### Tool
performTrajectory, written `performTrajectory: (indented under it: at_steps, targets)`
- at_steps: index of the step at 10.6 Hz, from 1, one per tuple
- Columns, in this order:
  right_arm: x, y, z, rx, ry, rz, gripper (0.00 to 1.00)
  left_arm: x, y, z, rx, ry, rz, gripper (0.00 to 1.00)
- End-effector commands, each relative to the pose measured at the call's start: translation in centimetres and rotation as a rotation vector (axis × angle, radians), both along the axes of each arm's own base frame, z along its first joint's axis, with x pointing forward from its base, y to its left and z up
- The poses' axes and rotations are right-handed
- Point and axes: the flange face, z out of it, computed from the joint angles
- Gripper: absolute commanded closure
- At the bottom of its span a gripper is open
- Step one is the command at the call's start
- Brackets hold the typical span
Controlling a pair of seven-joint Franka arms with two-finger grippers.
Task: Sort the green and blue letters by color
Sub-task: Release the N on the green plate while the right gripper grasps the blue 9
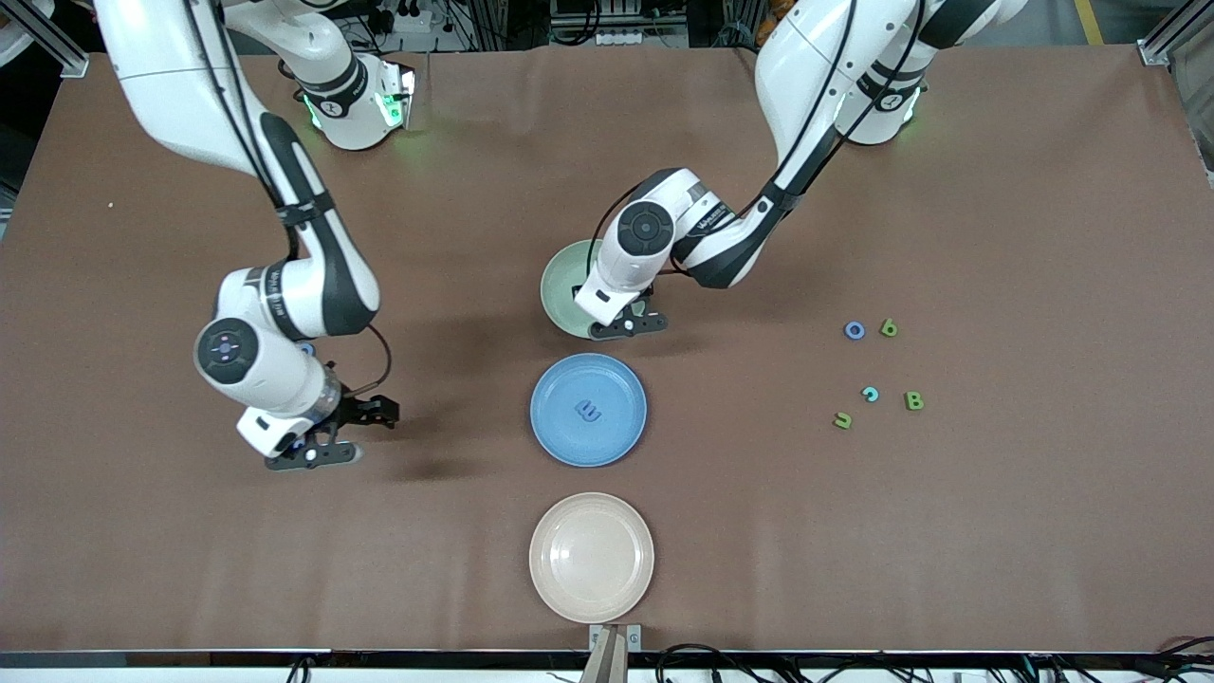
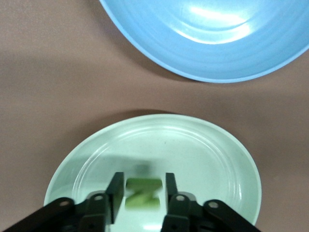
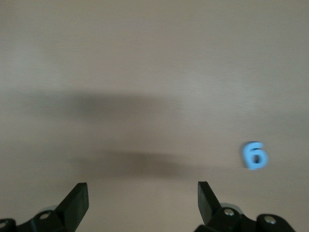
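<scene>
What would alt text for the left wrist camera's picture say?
The left gripper has just let go of a green letter N between its fingers, just above a pale green plate. The rim of a blue plate shows on the brown table.

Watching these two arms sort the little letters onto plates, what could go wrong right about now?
1. The left tool has just let go of the green N over the green plate; opening too high, the N might bounce off.
2. The right tool hangs open above bare table, with a blue letter off to one side; descending straight might miss it.
</scene>
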Motion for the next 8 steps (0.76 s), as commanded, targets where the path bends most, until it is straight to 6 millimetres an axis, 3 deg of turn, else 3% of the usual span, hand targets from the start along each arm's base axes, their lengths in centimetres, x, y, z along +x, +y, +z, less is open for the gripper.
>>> performTrajectory:
  at_steps: [1, 3, 4, 6, 8]
  targets:
    - [-0.1, -4.7, -0.5, 0.000, 0.012, 0.060, 0.00, 1.8, 0.9, 0.4, 0.020, -0.039, 0.012, 0.00]
    - [0.2, -8.7, -2.6, -0.005, 0.025, 0.117, 0.00, 3.4, 2.1, 3.1, 0.063, -0.125, -0.034, 0.00]
    - [0.3, -9.8, -3.9, -0.011, 0.021, 0.159, 0.00, 5.0, 3.8, 5.6, 0.090, -0.141, -0.024, 0.00]
    - [0.4, -11.4, -5.7, -0.017, 0.013, 0.193, 0.00, 6.5, 6.6, 9.8, 0.166, -0.170, -0.062, 0.00]
    - [0.6, -11.9, -6.5, -0.017, 0.017, 0.213, 0.00, 8.9, 11.0, 13.0, 0.214, -0.167, -0.098, 0.00]
